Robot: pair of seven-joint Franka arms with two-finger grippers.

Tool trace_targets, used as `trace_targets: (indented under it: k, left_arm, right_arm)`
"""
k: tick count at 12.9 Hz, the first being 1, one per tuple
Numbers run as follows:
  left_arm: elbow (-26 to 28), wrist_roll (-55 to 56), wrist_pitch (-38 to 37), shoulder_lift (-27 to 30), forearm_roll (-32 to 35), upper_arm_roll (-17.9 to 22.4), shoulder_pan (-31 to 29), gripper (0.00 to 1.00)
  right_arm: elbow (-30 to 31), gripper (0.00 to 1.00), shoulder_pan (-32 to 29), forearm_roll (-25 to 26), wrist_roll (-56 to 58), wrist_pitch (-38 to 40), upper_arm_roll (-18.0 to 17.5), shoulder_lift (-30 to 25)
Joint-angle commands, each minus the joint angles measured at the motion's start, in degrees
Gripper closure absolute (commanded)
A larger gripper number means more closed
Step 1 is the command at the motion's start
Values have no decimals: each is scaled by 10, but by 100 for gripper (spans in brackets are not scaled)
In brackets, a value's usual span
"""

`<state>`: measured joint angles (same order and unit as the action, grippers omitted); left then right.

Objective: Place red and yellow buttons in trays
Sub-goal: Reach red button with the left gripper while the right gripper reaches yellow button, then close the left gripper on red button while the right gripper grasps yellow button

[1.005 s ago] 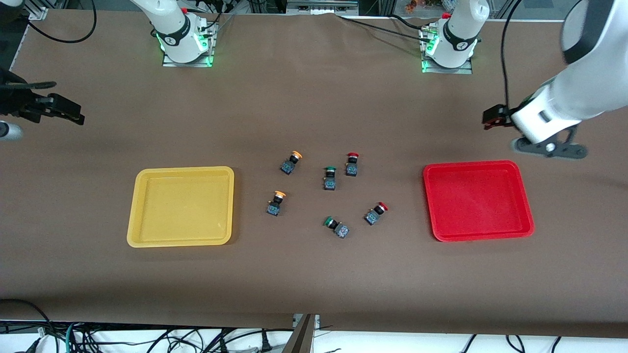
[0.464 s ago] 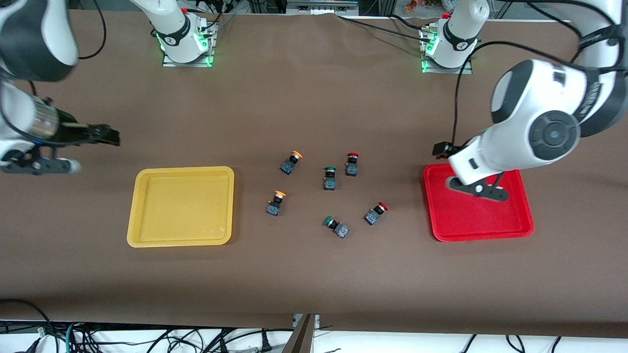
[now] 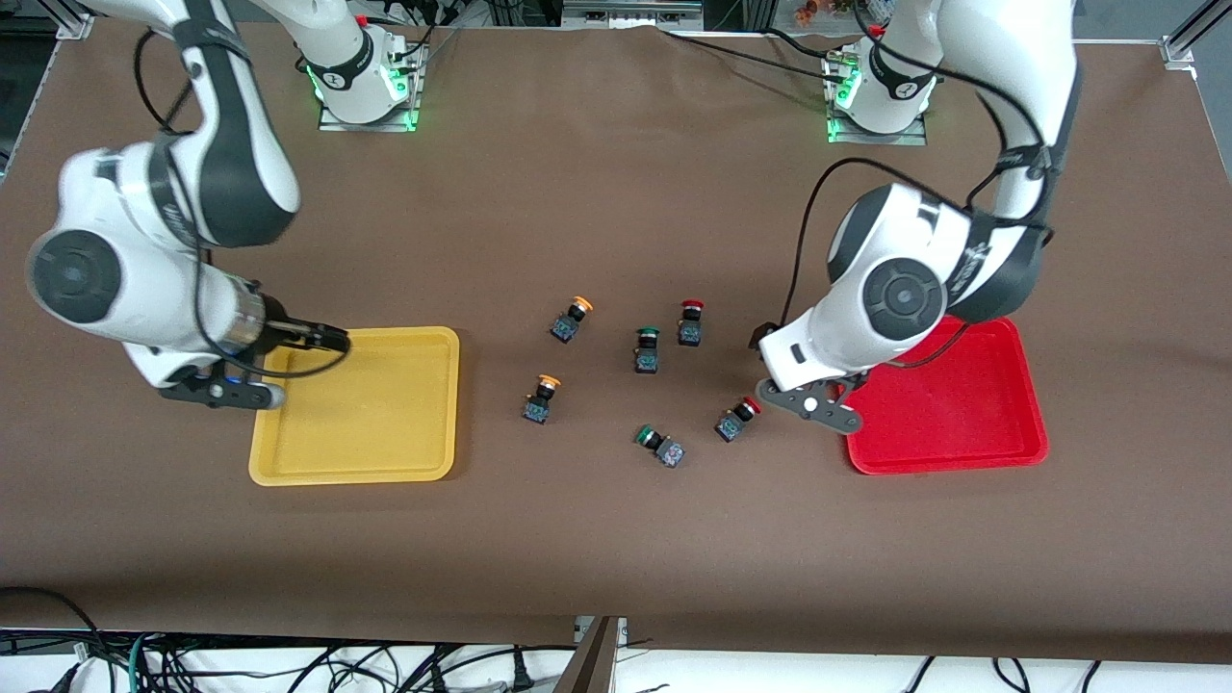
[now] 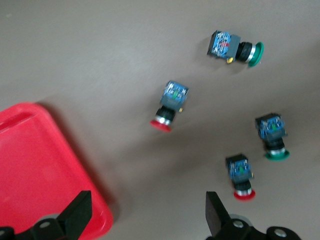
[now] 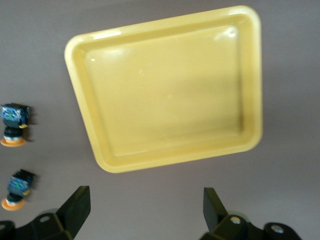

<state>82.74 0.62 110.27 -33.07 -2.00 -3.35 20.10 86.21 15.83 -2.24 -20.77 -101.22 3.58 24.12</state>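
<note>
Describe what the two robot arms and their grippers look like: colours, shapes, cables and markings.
Both arms have glossy white rounded shells with black joint bands and round dark grey caps. Their white bases stand on metal plates lit green, each with a small red part on top. Black cables loop along both arms. The left gripper and right gripper are black; in the wrist views their fingers are flat black wedges.

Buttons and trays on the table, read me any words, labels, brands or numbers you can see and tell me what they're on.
None can be read.
Blue-marked bases of the buttons: there is patterning, too blurred to read.
Yellow tray and red tray: plain, no text.
Arm bases: each carries a small round dark emblem, too small to make out.
</note>
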Motion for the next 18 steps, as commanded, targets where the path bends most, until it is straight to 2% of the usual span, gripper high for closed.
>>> trace_targets:
  k: [1,3,5,8,11,15,16,17,18]
  left_arm:
    - [-20,-9,66,-52,1,6,27,0]
    - [-12,-9,144,-85,14,8,48,0]
    - [-11,-9,187,-108,96,6,60,0]
    - [-7,-38,257,-142,117,7,68,0]
    - [-4,-114,266,-148,115,6,49,0]
    - [5,-113,267,-161,111,6,49,0]
    - [7,-113,267,-160,112,6,49,13]
    - [8,-118,267,-161,112,7,49,38]
    - [8,-121,267,-160,112,6,48,57]
  right_arm:
    - [-10,0,37,-8,-69,-32,4,25]
    - [-10,0,63,-9,-117,-63,4,48]
    - [-10,0,86,-9,-178,-95,4,66]
    - [-10,0,114,-9,-239,-133,4,94]
    - [-10,0,154,-9,-319,-177,4,119]
    - [-10,0,209,-9,-427,-223,4,149]
    - [-10,0,222,-9,-441,-229,4,155]
    - [-9,0,234,-11,-444,-231,4,161]
    - [-6,0,249,-17,-459,-234,4,163]
